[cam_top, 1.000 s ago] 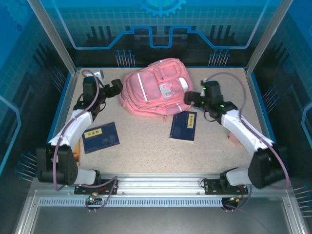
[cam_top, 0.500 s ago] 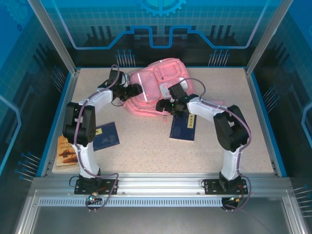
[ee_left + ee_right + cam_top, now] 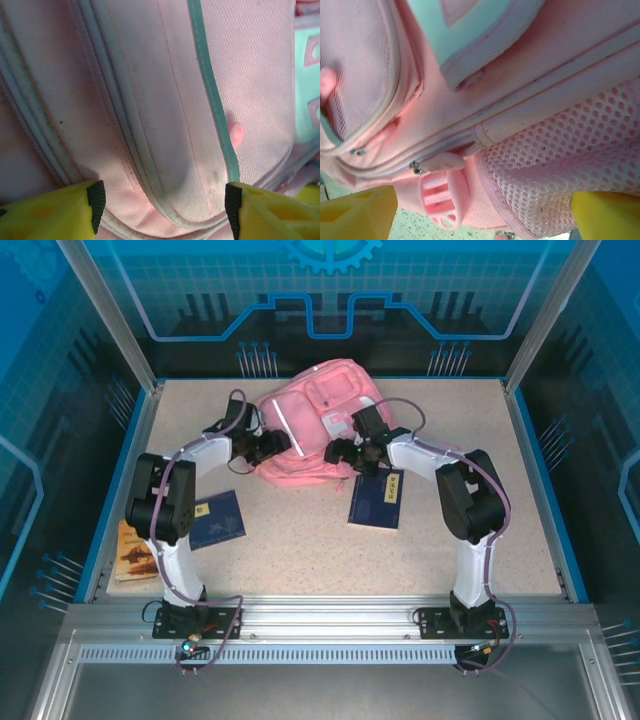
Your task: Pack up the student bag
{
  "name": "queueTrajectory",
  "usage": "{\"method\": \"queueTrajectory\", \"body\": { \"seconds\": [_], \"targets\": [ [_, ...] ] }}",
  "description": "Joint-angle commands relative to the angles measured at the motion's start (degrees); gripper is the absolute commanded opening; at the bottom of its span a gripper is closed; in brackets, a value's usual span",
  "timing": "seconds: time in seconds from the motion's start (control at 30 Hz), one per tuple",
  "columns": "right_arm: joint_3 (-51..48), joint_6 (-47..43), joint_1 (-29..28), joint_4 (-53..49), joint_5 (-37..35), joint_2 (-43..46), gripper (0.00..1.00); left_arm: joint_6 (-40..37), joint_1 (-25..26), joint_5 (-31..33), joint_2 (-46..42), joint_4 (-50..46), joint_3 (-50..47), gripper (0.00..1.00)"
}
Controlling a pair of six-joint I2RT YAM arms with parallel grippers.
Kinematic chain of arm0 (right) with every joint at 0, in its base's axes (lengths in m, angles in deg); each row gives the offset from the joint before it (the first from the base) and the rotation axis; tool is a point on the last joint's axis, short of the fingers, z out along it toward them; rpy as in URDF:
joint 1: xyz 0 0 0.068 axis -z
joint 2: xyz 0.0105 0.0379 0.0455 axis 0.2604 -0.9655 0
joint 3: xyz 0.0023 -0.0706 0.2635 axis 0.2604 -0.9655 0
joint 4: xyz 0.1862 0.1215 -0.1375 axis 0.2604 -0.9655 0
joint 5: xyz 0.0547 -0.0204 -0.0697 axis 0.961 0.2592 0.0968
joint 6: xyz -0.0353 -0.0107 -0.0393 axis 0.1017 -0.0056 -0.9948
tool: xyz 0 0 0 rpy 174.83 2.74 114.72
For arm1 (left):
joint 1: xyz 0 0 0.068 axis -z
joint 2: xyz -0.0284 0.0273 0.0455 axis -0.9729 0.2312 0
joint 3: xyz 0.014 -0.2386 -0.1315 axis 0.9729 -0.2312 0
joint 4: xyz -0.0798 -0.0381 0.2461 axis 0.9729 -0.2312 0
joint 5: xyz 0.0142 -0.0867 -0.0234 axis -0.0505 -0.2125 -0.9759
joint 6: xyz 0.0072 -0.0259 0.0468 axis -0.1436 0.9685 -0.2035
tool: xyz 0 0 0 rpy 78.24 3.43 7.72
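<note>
The left arm (image 3: 160, 502) and the right arm (image 3: 470, 502) rise from the near edge of the worktop (image 3: 300, 550), fold at the elbow and angle inward toward each other. The left tool (image 3: 268, 443) points right. In its wrist view its yellow fingers (image 3: 60, 212) stand apart with the pink fabric of the bag (image 3: 165, 100) bulging between the pads; whether they pinch it cannot be told. The right tool (image 3: 335, 453) points left, with its fingers (image 3: 355, 212) spread wide.
</note>
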Motion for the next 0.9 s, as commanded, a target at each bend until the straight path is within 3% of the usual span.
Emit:
{"method": "queueTrajectory", "body": {
  "seconds": [0.0, 0.23, 0.37, 0.6, 0.87],
  "targets": [
    [0.28, -2.28, 1.32, -1.87, 0.20, -0.46, 0.91, 5.10, 2.60, -0.73, -1.73, -9.97, -9.42, 0.68],
    [-1.13, -5.23, 3.61, -2.32, -0.56, 0.33, 0.88, 12.65, 12.34, 0.34, -12.62, -6.63, -21.85, 0.69],
    [-6.72, -5.95, 5.34, -1.63, -0.85, 6.09, 0.88, 15.38, 16.89, 2.83, -17.51, -6.26, -24.28, 0.70],
    [-17.12, -6.92, 1.85, -5.33, -3.06, 19.00, 0.84, 14.56, 17.76, 7.20, -26.66, -13.00, -20.50, 0.73],
    [-22.05, -2.83, -7.00, -1.33, 0.62, 18.79, 0.63, 12.71, 17.78, 10.26, -34.07, -20.61, -18.70, 0.73]
  ]
}}
